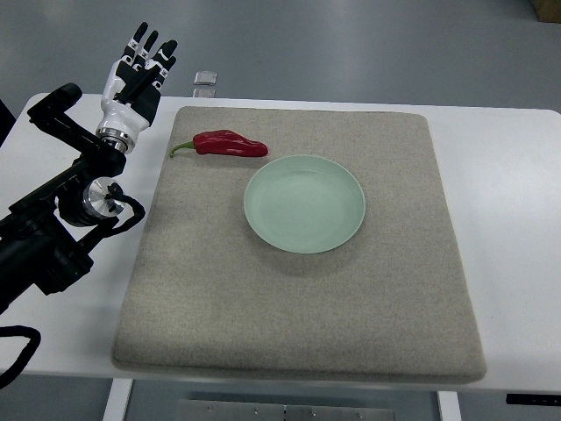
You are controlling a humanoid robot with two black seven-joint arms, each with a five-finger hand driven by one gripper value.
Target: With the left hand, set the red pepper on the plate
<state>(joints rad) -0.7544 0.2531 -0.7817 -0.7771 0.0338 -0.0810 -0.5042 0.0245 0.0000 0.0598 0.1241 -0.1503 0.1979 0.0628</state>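
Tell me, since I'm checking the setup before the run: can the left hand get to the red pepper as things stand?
Probably yes. The left hand is open at the mat's far left corner, and the red pepper lies just to its right, with nothing between them. The plate sits beyond the pepper, out of the way.

White table fills most of view, grey floor beyond at 12 o'clock. Beige mat lies flat on table, centre. Small metal bracket at table's far edge, approx 11 o'clock.
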